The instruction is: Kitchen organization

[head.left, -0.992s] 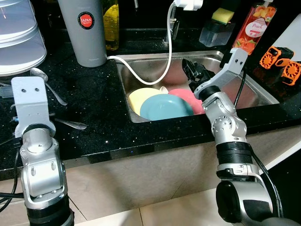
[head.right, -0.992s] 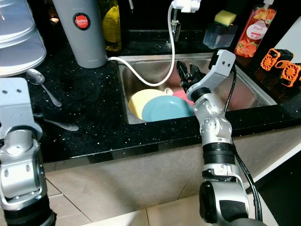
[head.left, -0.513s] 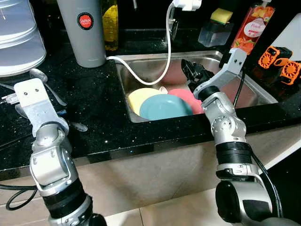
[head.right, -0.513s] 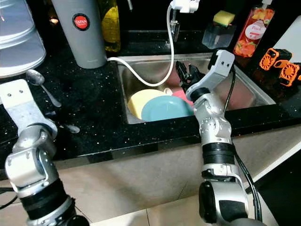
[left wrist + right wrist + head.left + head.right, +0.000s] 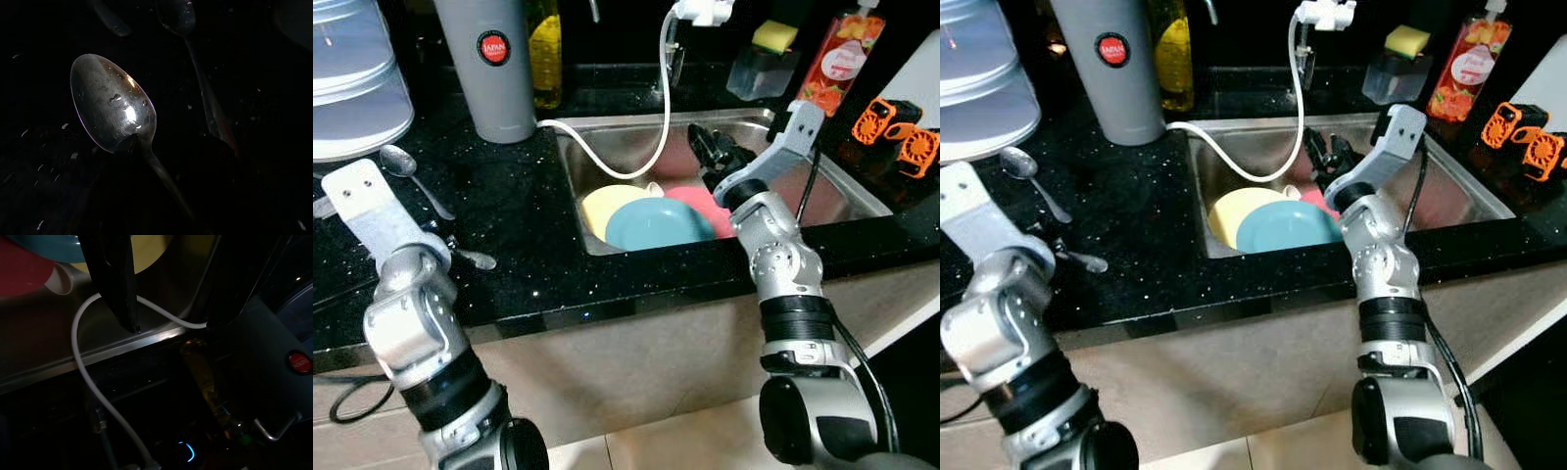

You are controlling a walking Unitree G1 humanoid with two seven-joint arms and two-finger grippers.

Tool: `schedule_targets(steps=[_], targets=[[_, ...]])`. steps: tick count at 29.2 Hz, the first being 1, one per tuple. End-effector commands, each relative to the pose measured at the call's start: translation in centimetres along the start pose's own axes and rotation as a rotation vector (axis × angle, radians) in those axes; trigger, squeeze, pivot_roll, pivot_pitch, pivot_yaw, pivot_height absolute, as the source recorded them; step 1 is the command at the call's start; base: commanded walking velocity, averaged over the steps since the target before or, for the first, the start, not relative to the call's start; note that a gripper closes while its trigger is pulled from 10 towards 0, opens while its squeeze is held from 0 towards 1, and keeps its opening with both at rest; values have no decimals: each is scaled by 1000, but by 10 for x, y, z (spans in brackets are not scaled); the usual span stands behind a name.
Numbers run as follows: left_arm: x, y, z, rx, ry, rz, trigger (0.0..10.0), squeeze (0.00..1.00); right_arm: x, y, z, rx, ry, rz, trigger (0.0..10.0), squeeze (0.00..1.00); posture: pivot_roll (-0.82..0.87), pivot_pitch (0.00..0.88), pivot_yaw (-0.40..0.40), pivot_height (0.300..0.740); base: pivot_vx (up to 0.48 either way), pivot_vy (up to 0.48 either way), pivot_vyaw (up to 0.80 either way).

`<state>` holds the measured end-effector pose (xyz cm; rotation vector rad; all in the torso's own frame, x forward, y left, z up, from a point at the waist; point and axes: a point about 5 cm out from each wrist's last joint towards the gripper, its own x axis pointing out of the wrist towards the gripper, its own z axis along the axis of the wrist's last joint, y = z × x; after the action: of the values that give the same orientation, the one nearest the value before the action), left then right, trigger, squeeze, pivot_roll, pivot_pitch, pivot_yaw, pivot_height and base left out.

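Note:
At least three metal utensils lie on the black counter (image 5: 529,245), among them one spoon (image 5: 403,163) near the back, another spoon (image 5: 475,259) closer to the front edge. My left gripper (image 5: 1046,238) hovers low over the nearer spoon, mostly hidden behind its wrist plate. The left wrist view shows that spoon's bowl (image 5: 112,103) close up, with the second spoon (image 5: 178,17) beyond. In the steel sink (image 5: 822,186) lie a yellow plate (image 5: 602,201), a blue plate (image 5: 656,223), a pink plate (image 5: 710,201) and a white cup (image 5: 652,187). My right gripper (image 5: 710,149) hangs open above the sink, holding nothing; one of its fingers (image 5: 117,279) is in the right wrist view.
A grey flask (image 5: 494,69) and a yellow bottle (image 5: 546,49) stand behind the sink, and a white hose (image 5: 656,117) drapes into it. A pale domed cover (image 5: 357,88) sits back left. Sponge holder (image 5: 764,64), peach soap bottle (image 5: 842,59) and orange parts (image 5: 896,132) are at the right.
My left arm has swung and tilted, its wrist plate now leaning to the left over the nearer spoon. The right gripper has stayed above the sink.

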<state>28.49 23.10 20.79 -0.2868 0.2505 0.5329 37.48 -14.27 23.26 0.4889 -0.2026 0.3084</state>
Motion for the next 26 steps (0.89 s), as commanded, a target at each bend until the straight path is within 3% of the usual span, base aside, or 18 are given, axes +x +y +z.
schedule_targets(steps=[1, 6, 8, 9, 11, 14, 18, 23, 25, 26], targets=[[10, 8, -23, 15, 131, 19, 10000, 0, 1, 0, 0, -4, 13, 2, 10000, 0, 225, 20, -100, 740, 0, 0, 0], [28, 4, -6, 120, 45, -44, 10000, 0, 2, 1, 1, -8, 14, 6, 10000, 0, 217, 17, -103, 740, 0, 0, 0], [31, 4, 13, 278, -100, -16, 10000, 0, 2, 1, 3, -12, 12, 6, 10000, 0, 213, 15, -102, 740, 0, 0, 0], [29, 0, 22, 338, -170, -26, 10000, 0, 1, 0, 4, -14, 9, 6, 10000, 0, 213, 15, -102, 740, 0, 0, 0], [26, -4, 29, 370, -219, -45, 10000, 0, 1, 0, 4, -15, 7, 4, 10000, 0, 202, 13, -93, 740, 0, 0, 0], [23, -8, 34, 369, -252, -72, 10000, 0, 0, -1, 5, -16, 5, 1, 10000, 0, 202, 13, -93, 740, 0, 0, 0], [-6, -28, 49, 503, -452, -148, 10000, 0, -3, -6, 6, -21, 1, -16, 10000, 0, 197, 17, -84, 740, 0, 0, 0], [-11, -30, 48, 486, -468, -136, 10000, 0, -3, -6, 6, -20, 1, -17, 10000, 0, 202, 19, -86, 740, 0, 0, 0], [-11, -27, 42, 408, -424, -70, 10000, 0, -2, -5, 4, -18, 4, -14, 10000, 0, 212, 19, -94, 740, 0, 0, 0], [-11, -27, 42, 408, -424, -70, 10000, 0, -2, -5, 4, -18, 4, -14, 10000, 0, 212, 19, -94, 740, 0, 0, 0]])
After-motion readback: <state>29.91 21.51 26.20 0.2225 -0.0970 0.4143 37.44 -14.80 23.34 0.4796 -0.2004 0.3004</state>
